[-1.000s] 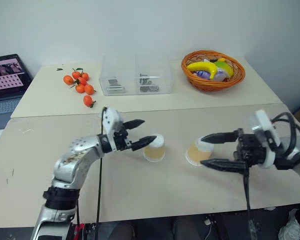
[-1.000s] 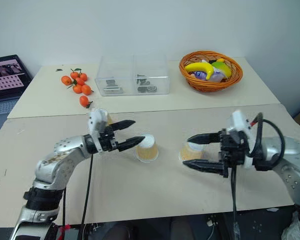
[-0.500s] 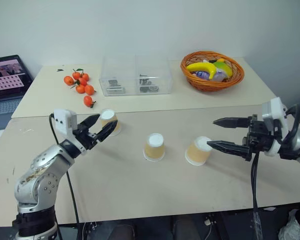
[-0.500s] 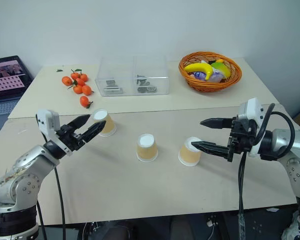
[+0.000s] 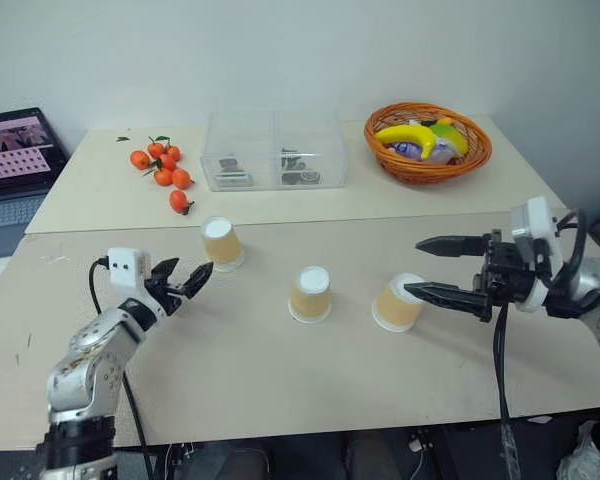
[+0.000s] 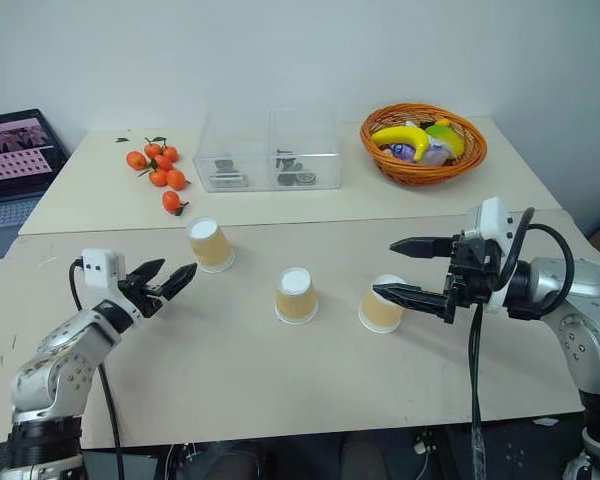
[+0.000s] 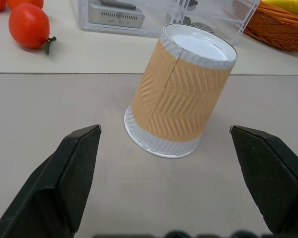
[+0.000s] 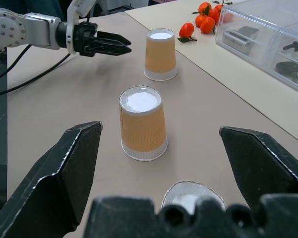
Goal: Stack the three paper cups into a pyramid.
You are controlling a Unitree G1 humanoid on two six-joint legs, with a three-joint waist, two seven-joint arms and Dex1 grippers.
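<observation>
Beige desk (image 5: 310, 380) is carrying three upturned cups; left tool (image 5: 183, 284), spread, is sitting lower left of the nearest cup (image 5: 221, 243); right tool (image 5: 435, 268), spread, is flanking the tilted cup (image 5: 396, 303)

Three paper cups stand on the counter (image 5: 280, 370), all upside down and apart: one at the left (image 5: 221, 242), one in the middle (image 5: 310, 294), and one at the right (image 5: 396, 303), which leans. There are seven small orange fruits (image 5: 164, 171) in a loose group, with one (image 5: 180, 200) a little apart from the others. One clear plastic box (image 5: 273, 150) has two compartments. One wicker basket (image 5: 428, 141) holds one banana (image 5: 406, 134). One laptop (image 5: 10, 160) is at the left edge. Two hands are there, the left hand (image 5: 185, 283) and the right hand (image 5: 438, 268).
</observation>
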